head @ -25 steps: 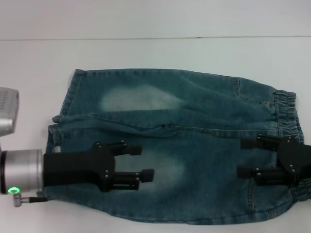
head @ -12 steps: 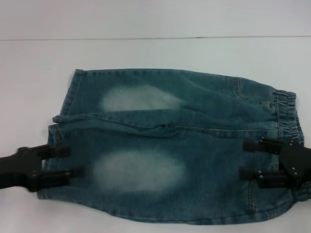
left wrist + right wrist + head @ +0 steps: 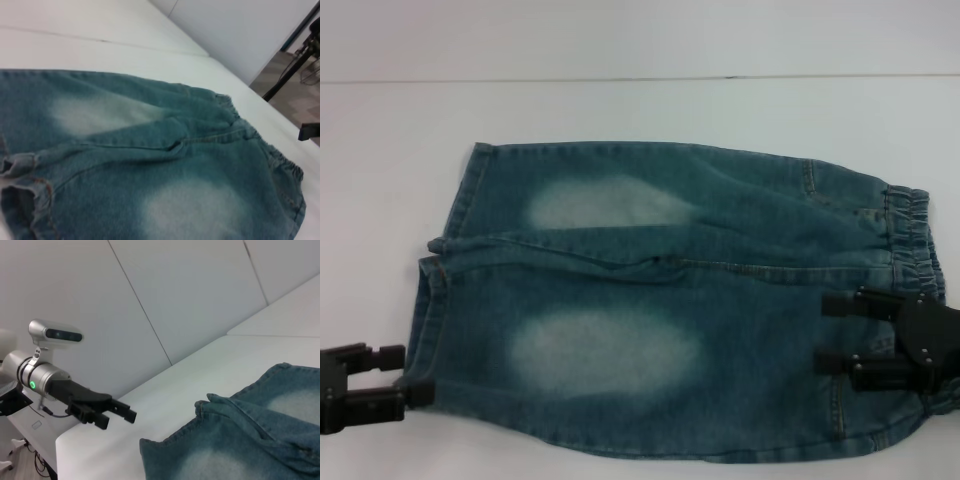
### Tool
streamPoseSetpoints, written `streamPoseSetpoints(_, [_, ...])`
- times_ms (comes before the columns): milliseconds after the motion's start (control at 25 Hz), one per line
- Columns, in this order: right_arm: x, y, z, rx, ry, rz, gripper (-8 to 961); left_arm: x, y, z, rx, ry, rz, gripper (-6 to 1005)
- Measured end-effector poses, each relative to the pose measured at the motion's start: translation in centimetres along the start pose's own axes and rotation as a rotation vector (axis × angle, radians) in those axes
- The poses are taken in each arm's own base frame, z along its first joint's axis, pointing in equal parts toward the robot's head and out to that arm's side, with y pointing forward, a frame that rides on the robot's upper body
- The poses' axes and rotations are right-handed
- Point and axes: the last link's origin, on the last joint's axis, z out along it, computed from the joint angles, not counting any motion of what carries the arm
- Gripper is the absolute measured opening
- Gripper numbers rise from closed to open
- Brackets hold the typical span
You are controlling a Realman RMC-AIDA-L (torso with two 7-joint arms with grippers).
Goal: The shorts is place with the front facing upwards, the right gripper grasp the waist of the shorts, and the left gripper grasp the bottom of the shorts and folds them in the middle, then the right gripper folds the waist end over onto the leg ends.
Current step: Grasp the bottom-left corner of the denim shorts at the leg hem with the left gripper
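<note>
Denim shorts (image 3: 660, 300) lie flat, front up. The bottom of the shorts (image 3: 424, 300) points left and the puckered waist of the shorts (image 3: 912, 232) points right. At the table's near left corner my left gripper (image 3: 417, 372) is open, its tips just reaching the near leg's hem. My right gripper (image 3: 827, 333) is open above the near part of the waist end, fingers pointing left over the denim. The right wrist view shows the left gripper (image 3: 122, 414) open beside the leg ends (image 3: 200, 432). In the left wrist view the hems (image 3: 20, 167) are close and the waist (image 3: 280, 160) is far.
The shorts lie on a white table (image 3: 640, 110) with a seam behind them and more white table beyond it. A black stand (image 3: 287, 75) and floor show beyond the table's end in the left wrist view. Bare table surrounds the shorts behind and to the left.
My left gripper has pulled back leftward off the near leg to the hem's edge. The right gripper has shifted only slightly. The shorts have not moved.
</note>
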Motion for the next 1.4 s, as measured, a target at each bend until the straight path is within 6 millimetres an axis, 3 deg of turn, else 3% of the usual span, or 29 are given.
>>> streamPoseSetpoints(760, [0.1, 0.0, -0.1, 0.006, 0.000, 0.004, 945, -0.7, -1.8, 0.2, 0.118, -0.112, -0.037, 846])
streamPoseSetpoints(1400, [0.1, 0.0, -0.1, 0.002, -0.002, 0.002, 945, -0.4, -2.6, 1.7, 0.150, -0.174, -0.039, 844])
